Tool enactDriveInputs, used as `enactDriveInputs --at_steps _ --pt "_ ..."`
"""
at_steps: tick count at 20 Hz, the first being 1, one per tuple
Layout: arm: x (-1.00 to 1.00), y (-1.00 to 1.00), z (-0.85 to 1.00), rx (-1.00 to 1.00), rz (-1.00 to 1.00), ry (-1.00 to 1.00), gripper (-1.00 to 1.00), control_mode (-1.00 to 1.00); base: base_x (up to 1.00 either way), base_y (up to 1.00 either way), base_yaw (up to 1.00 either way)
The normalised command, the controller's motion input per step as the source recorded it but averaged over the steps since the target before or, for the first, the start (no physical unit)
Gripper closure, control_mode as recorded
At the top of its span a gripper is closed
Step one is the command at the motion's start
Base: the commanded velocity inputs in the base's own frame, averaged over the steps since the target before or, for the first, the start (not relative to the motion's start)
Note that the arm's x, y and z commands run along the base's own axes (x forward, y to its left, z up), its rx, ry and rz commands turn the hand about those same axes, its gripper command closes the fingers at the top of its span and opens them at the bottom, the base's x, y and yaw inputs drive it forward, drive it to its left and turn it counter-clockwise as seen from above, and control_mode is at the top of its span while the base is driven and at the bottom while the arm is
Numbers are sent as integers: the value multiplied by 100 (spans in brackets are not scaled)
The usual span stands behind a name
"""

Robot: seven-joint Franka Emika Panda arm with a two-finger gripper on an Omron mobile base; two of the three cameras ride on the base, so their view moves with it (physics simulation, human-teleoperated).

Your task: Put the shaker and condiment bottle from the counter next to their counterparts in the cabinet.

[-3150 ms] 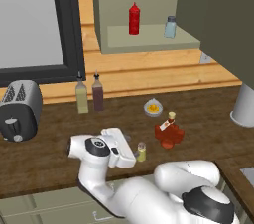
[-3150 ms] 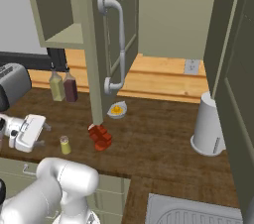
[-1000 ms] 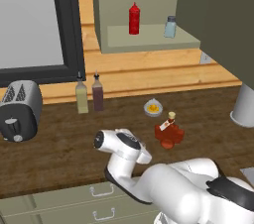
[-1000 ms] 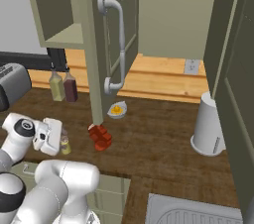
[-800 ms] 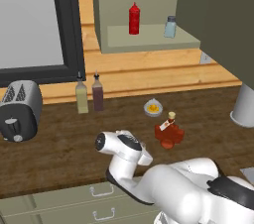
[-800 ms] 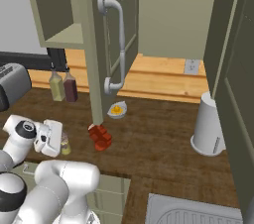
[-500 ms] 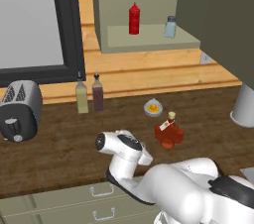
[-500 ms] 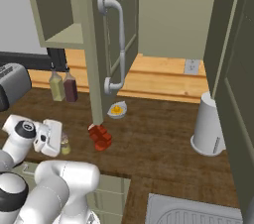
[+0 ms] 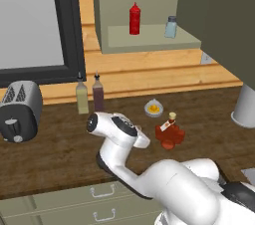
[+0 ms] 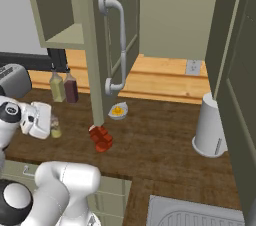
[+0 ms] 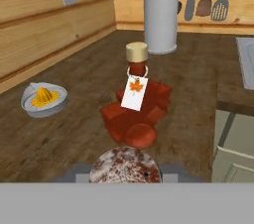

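Above the counter (image 10: 165, 140), the gripper (image 10: 50, 125) was clamped, as far as could be seen, on the shaker (image 10: 55, 129), with the condiment bottle (image 11: 135, 114) standing just beyond it.

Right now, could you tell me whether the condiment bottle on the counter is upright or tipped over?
Upright: the condiment bottle stands on its base on the counter, stopper on top and white tag hanging from the neck.

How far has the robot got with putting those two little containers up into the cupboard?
Nothing is up there yet. The gripper is shut on the shaker, which is lifted off the counter. The condiment bottle waits untouched on the wood. Both must go onto the cabinet shelf beside the red squeeze bottle and the blue-grey shaker.
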Motion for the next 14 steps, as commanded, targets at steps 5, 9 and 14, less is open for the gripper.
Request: enactDriveInputs --at_steps 5,9,14 --pt "0 0 89 0 23 9 100 -100 0 0 0" --pt "0 0 86 0 31 3 100 -100 0 0 0" --pt "0 -1 98 0 32 0 100 -100 0 0 0"
